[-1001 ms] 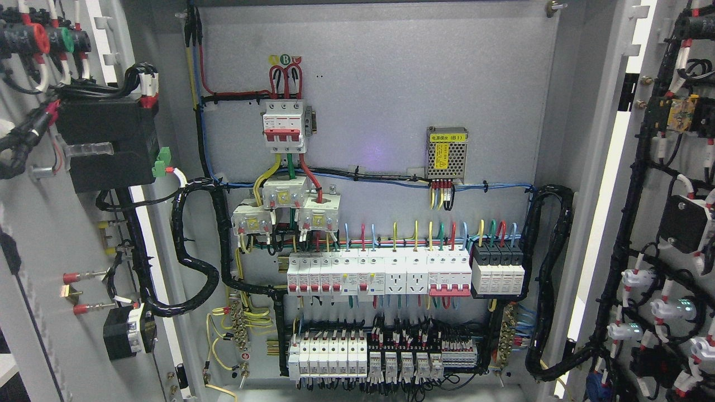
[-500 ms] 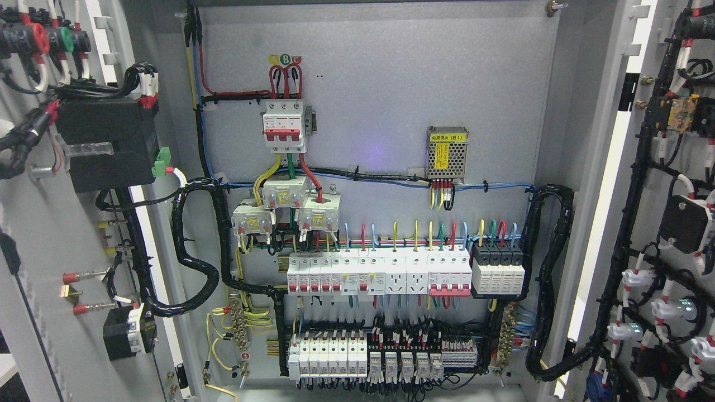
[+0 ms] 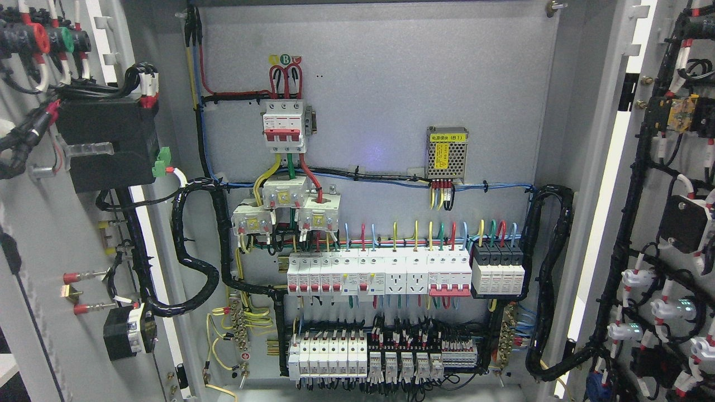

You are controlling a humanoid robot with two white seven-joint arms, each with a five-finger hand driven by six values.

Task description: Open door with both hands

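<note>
Both doors of the grey electrical cabinet stand swung wide. The left door (image 3: 39,234) shows its inner face at the picture's left, carrying a black box (image 3: 106,142) and wire bundles. The right door (image 3: 648,184) fills the right edge, its inner face lined with black cable looms and white lamp backs. Between them the back panel (image 3: 391,84) is fully exposed. Neither of my hands nor any arm shows in the head view.
On the back panel sit a red-and-white main breaker (image 3: 285,125), a small mesh power supply (image 3: 447,153), a row of white breakers (image 3: 380,273) and lower terminal blocks (image 3: 385,354). Thick black corrugated conduits (image 3: 195,251) loop from each door to the panel.
</note>
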